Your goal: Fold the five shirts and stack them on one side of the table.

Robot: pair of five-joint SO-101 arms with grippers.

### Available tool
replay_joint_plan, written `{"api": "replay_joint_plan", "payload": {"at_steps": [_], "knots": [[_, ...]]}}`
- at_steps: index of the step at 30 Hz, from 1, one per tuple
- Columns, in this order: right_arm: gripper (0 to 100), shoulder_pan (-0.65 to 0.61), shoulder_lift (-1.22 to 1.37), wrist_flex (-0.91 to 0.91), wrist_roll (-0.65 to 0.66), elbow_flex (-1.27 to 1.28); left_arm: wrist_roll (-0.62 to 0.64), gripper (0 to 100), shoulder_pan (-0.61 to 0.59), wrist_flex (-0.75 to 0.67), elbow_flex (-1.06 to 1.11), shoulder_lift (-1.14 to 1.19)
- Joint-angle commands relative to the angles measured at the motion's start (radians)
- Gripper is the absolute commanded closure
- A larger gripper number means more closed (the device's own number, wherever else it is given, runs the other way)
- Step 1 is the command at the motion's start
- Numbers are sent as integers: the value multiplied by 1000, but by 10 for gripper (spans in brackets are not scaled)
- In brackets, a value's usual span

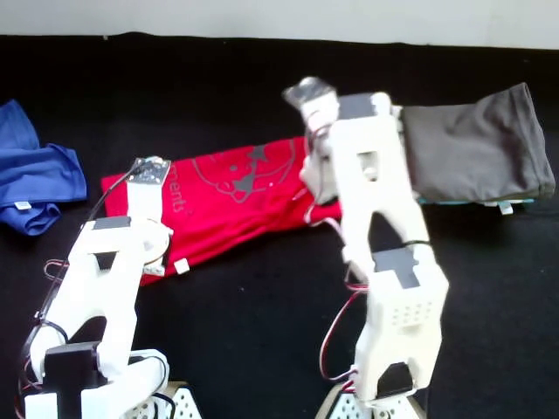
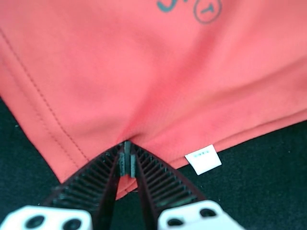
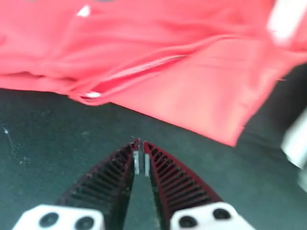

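1. High view: the red shirt (image 1: 236, 188) lies spread and slanting across the middle of the black bench (image 1: 262, 340), print side up.
2. A blue shirt (image 1: 35, 183) sits crumpled at the bench's left edge, apart from the red shirt.
3. A grey shirt (image 1: 476, 148) lies in a compact block at the far right, resting on a teal layer (image 1: 472, 202) whose edge shows beneath it.
4. The left pincer (image 2: 127, 154) is clamped on a pinch of the red shirt just inside its hem, and the cloth puckers toward the tips.
5. A white tag (image 2: 204, 159) sticks out from that hem, just beside the left pincer.
6. The right pincer (image 3: 140, 152) has its jaws drawn together with nothing between them. It hangs over bare bench, near the red shirt's edge but not touching it.
7. The right arm stands between the red and grey shirts.
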Motion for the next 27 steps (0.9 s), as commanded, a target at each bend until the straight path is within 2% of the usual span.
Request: {"api": "replay_joint_plan", "payload": {"at_steps": [1,5,11,27], "knots": [[991,-77,-73,-111,-12,70,3,991,7,-14,7,-12],[991,-148,-41,-196,-12,127,3,991,7,-12,7,-12],[991,-163,39,-348,-14,124,3,991,7,-11,7,-12],[991,-197,147,-351,-11,125,5,991,12,-9,7,-19]]}}
